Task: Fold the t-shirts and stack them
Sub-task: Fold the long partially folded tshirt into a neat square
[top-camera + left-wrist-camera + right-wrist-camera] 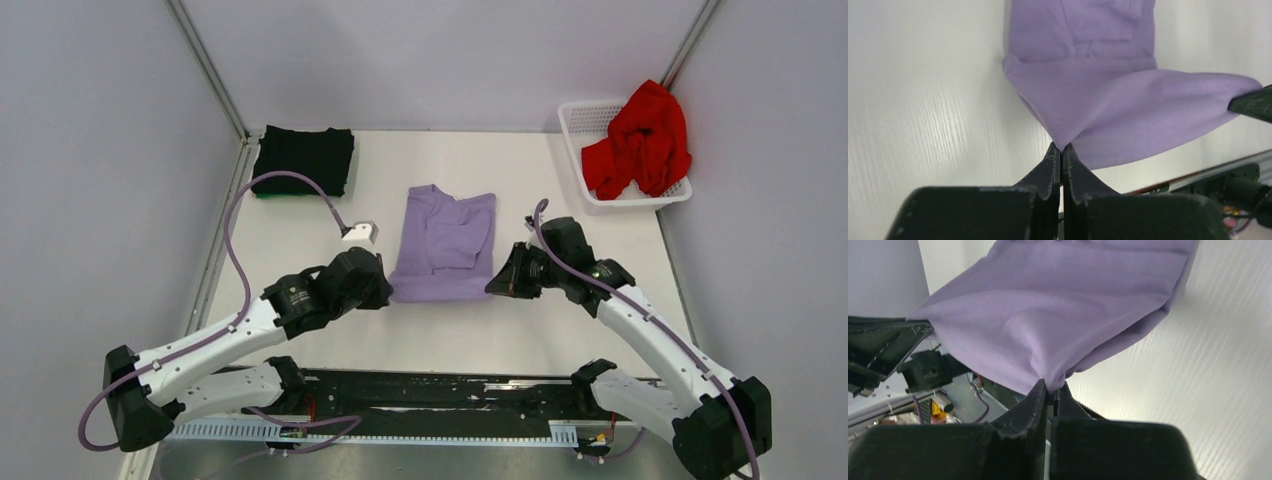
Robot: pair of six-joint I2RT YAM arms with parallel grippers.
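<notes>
The lavender t-shirt (447,243) lies partly folded in the middle of the table, its near hem lifted. My left gripper (386,293) is shut on the shirt's near left corner; the left wrist view shows the cloth (1108,105) pinched between its jaws. My right gripper (492,285) is shut on the near right corner, and the right wrist view shows the cloth (1058,315) pinched. The black t-shirt (304,158) lies folded at the back left. The red t-shirt (640,142) is crumpled in the basket.
The white lattice basket (585,120) stands at the back right corner. Metal frame posts rise at the back corners. A black rail with cables runs along the near table edge (430,395).
</notes>
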